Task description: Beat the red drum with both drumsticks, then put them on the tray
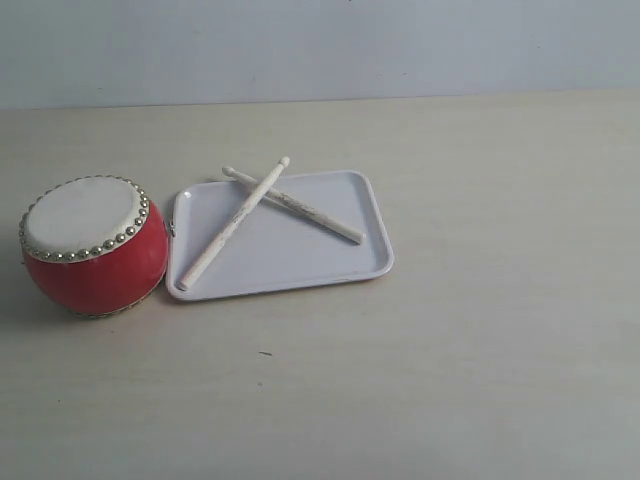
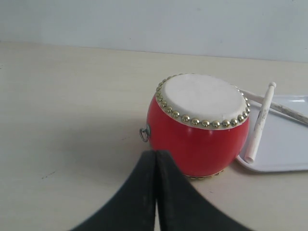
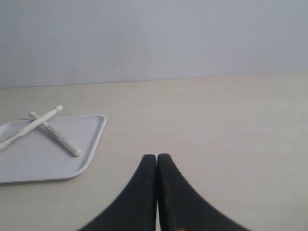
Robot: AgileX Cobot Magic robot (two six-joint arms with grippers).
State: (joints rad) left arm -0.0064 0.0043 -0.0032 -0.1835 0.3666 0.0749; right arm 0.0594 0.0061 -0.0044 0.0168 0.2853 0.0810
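Observation:
The red drum [image 1: 95,247] stands on the table at the left, its cream skin ringed with studs. Right beside it lies the white tray [image 1: 340,205], and two off-white drumsticks rest crossed on it: one [image 1: 232,225] runs from the near left corner to past the far rim, the other [image 1: 300,208] lies under it. Neither arm shows in the exterior view. My left gripper [image 2: 156,153] is shut and empty, close in front of the red drum [image 2: 199,125]. My right gripper [image 3: 157,156] is shut and empty over bare table, apart from the tray [image 3: 29,156].
The pale wooden table [image 1: 480,350] stretches wide to the right and front of the tray. A plain light wall [image 1: 320,45] closes off the far edge. A small metal ring [image 2: 144,133] hangs on the drum's side.

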